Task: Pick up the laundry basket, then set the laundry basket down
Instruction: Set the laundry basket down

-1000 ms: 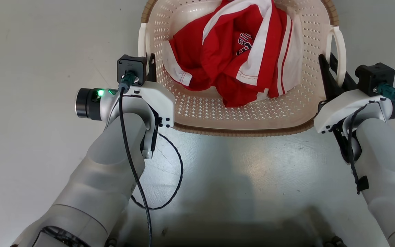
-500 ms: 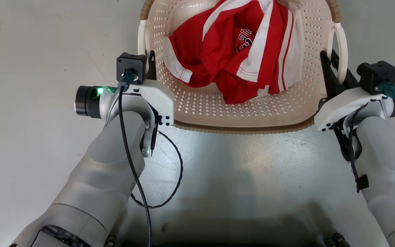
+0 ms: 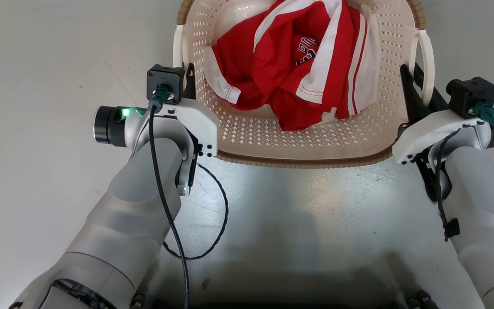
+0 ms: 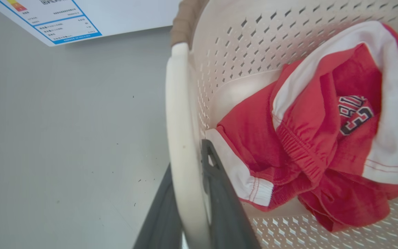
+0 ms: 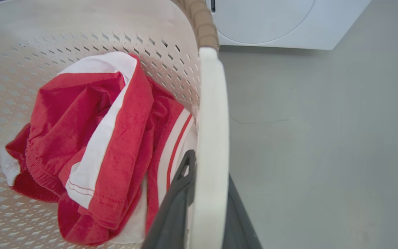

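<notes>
Head view: the laundry basket [image 3: 272, 139] is held ahead between left gripper [image 3: 189, 81] and right gripper [image 3: 416, 90], with a red-and-white garment [image 3: 290, 64] heaped inside.

Left wrist view: jaws are clamped across the left loop handle [image 4: 181, 131].

Right wrist view: jaws are likewise clamped on the right loop handle [image 5: 211, 138]. A washing machine [image 5: 271, 20] stands beyond and is to be kept off.

The lowering step is judged to be about done, and opening both grippers to release the handles is called for. Contact with the floor [image 3: 37, 171] cannot be told.
</notes>
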Robot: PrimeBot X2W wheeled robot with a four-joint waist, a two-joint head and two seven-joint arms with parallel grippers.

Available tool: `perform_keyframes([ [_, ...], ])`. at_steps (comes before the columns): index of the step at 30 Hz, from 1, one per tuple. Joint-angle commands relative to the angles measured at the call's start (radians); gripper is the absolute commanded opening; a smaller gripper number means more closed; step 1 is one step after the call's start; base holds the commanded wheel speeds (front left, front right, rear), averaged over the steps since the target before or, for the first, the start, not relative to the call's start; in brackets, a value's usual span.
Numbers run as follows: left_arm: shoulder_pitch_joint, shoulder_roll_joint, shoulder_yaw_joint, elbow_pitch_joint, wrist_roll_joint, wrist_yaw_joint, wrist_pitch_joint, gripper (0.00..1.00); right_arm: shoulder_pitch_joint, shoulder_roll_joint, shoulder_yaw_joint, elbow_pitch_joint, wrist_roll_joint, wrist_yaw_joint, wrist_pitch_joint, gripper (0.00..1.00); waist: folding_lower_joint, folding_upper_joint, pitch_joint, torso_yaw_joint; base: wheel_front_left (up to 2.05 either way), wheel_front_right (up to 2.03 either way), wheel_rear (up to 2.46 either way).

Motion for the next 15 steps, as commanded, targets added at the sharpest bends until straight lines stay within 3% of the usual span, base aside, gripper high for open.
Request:
perform_keyframes([
  [1,-0.001,0.014,0.0,-0.006,0.002,-0.009,0.002,0.0,0.029,0.025,0.031,-0.022,-0.024,0.017,-0.024,0.0,0.0,0.0,0.001,0.001,0.0,0.0,0.0],
  [8,-0.005,0.014,-0.018,-0.009,-0.017,-0.003,0.002,0.0,0.024,0.028,0.026,-0.015,-0.025,0.017,-0.024,0.0,0.0,0.0,0.006,0.002,0.0,0.0,0.0],
  [9,-0.005,0.014,-0.019,-0.007,-0.02,-0.002,0.002,0.0,0.023,0.029,0.019,-0.01,-0.025,0.017,-0.024,0.08,0.0,0.0,0.007,0.002,0.0,0.0,0.0],
  [10,-0.004,0.014,-0.021,-0.004,-0.025,-0.001,0.002,0.0,0.022,0.029,0.01,-0.005,-0.029,0.017,-0.024,0.42,0.0,0.0,0.007,0.002,0.0,0.0,0.0],
  [11,-0.004,0.014,-0.021,-0.004,-0.025,-0.001,0.002,0.0,0.022,0.029,0.01,-0.005,-0.029,0.017,-0.024,0.42,0.0,0.0,0.007,0.002,0.0,0.0,0.0],
  [12,-0.004,0.014,-0.023,-0.002,-0.03,0.0,0.002,0.36,0.021,0.031,0.004,0.0,-0.033,0.017,-0.024,0.92,0.0,0.0,0.008,0.002,0.0,0.0,0.0],
  [13,-0.003,0.014,-0.027,0.004,-0.037,0.0,0.002,1.0,0.021,0.034,0.0,0.004,-0.036,0.017,-0.024,1.0,0.0,0.0,0.008,0.002,0.0,0.0,0.0],
  [15,-0.001,0.014,-0.034,0.014,-0.055,0.002,0.002,1.0,0.02,0.038,-0.008,0.007,-0.044,0.017,-0.024,1.0,0.0,0.0,0.007,0.002,0.0,0.0,0.0],
])
